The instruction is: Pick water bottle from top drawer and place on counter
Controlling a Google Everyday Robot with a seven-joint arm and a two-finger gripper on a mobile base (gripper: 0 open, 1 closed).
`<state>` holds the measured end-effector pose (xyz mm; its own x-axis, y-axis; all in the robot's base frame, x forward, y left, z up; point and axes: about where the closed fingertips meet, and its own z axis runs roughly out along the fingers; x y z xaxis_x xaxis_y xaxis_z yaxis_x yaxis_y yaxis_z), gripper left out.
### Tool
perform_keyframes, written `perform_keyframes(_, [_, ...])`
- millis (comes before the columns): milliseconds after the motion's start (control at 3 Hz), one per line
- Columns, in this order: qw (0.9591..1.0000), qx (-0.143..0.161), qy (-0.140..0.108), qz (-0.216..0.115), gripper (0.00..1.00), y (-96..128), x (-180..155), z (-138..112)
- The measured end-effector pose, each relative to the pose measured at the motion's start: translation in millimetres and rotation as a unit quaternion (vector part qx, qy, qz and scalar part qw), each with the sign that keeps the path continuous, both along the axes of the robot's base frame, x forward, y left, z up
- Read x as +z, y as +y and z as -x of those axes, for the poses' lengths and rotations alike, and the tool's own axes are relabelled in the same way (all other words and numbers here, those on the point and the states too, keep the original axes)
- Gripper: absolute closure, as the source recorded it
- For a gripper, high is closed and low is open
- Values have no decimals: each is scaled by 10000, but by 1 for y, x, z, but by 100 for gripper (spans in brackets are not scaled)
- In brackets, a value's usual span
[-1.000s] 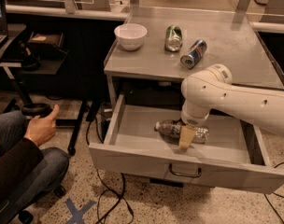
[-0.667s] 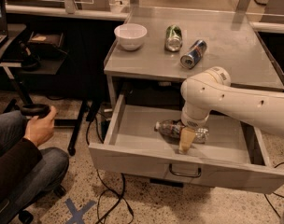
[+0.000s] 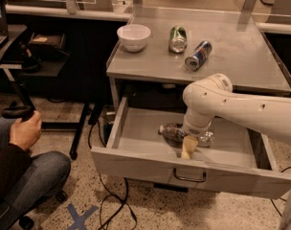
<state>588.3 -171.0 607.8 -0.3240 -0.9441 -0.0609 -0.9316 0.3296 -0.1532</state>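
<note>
The water bottle [image 3: 172, 132] lies on its side in the open top drawer [image 3: 136, 158], near the middle, with its cap end toward the left. My gripper [image 3: 187, 146] reaches down from the white arm [image 3: 241, 110] onto the bottle's middle, and the arm hides part of the bottle. The grey counter [image 3: 231, 37] above the drawer carries a white bowl [image 3: 133, 36], a green can [image 3: 177, 38] and a blue-and-silver can [image 3: 197, 55], both cans lying on their side.
A curved metal handle [image 3: 189, 178] sits on the drawer's front panel. A seated person's hand [image 3: 24, 130] grips a black controller at the left, knee [image 3: 40, 169] near the drawer's left corner. A dark desk [image 3: 21, 51] stands behind. Cables [image 3: 112, 200] lie on the floor.
The person's hand at left went from a thumbs-up to gripping the controller. My arm and gripper have moved down slightly at the bottle.
</note>
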Motion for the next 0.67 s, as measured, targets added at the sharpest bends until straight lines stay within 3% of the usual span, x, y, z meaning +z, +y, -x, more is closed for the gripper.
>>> perform_keyframes(667, [10000,0,0,0,43,0,0,0])
